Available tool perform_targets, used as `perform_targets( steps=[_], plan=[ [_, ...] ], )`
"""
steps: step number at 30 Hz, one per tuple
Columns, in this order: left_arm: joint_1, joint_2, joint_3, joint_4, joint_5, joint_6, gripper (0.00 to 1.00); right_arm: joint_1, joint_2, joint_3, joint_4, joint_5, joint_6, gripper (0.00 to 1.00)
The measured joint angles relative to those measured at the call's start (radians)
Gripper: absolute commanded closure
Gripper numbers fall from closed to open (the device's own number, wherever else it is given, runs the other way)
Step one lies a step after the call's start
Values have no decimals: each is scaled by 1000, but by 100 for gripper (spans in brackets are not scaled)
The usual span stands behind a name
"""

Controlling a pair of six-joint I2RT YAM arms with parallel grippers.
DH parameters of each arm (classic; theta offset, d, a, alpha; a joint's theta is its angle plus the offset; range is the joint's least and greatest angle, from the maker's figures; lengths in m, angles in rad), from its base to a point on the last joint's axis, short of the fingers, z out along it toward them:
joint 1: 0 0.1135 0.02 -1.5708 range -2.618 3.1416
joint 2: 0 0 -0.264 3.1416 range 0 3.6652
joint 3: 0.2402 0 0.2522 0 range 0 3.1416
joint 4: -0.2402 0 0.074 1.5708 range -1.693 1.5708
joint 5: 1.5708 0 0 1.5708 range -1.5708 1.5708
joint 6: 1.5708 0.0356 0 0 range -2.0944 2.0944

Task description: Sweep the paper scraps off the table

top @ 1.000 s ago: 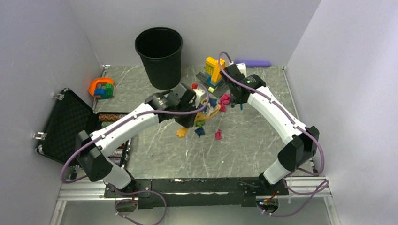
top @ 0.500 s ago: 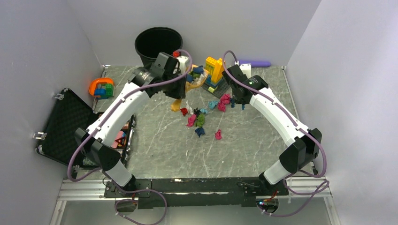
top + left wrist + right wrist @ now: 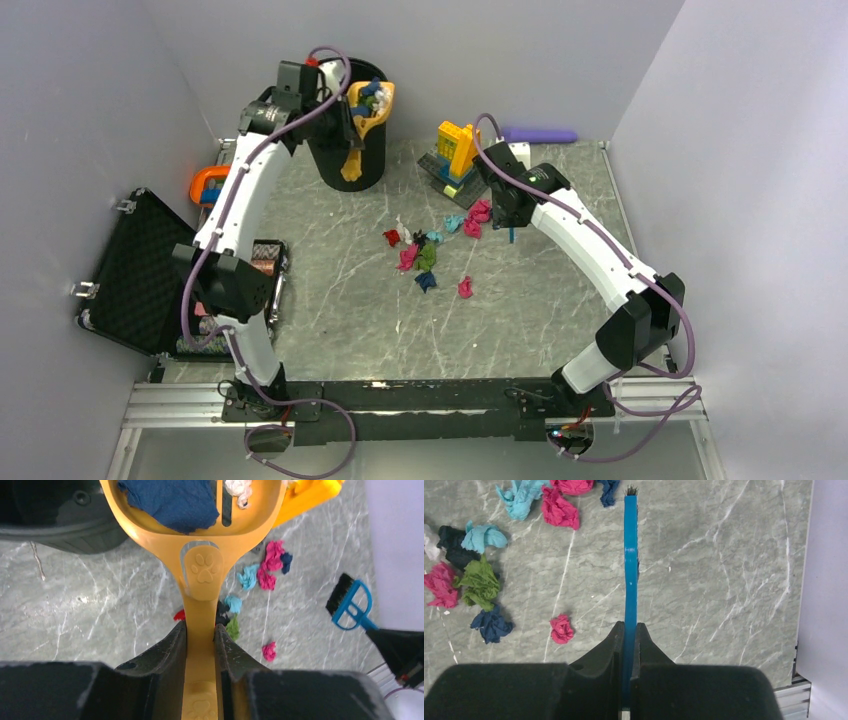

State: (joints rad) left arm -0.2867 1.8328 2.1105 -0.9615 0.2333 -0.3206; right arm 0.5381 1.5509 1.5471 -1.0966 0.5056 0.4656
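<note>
Orange scoop (image 3: 372,100), pinched by the left gripper (image 3: 200,630), carries paper scraps (image 3: 170,500) over the upper-left bin (image 3: 372,160) (emptying step); next, tip it out, judging by the load. Meanwhile the right gripper (image 3: 628,627) grips the brush (image 3: 629,555).

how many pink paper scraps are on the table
4 pink scraps: two near the brush tip, one beside the green scrap, one alone. Others may hide in the scoop.

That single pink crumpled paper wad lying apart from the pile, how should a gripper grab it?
I'd pinch the pink crumpled paper wad across its middle, coming straight down from above: it is a small rounded lump on the grey-green marble table, bare surface all around.
</note>
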Motion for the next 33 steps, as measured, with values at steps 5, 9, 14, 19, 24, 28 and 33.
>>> perform_targets(
  steps=[5, 9, 14, 19, 24, 28, 33],
  plan=[
    [120, 63, 20, 116, 160, -142, 86, 0, 0, 0, 15, -23, -31, 100],
    [202, 114, 20, 282, 345, -344, 86, 0, 5, 0, 36, -25, -66, 100],
    [261, 123, -102, 593, 536, -660, 85, 0, 37, 0, 54, -27, -85, 100],
    [266, 93, -378, 1023, 652, -1039, 86, 0, 52, 0, 85, -45, -81, 100],
    [264, 90, -572, 1402, 667, -1390, 89, 0, 54, 0, 98, -62, -71, 100],
    [264, 92, -603, 1656, 640, -1600, 90, 0, 54, -4, 113, -69, -64, 100],
    [264, 92, -600, 1854, 619, -1712, 91, 0, 54, -5, 115, -70, -62, 100]
  ],
)
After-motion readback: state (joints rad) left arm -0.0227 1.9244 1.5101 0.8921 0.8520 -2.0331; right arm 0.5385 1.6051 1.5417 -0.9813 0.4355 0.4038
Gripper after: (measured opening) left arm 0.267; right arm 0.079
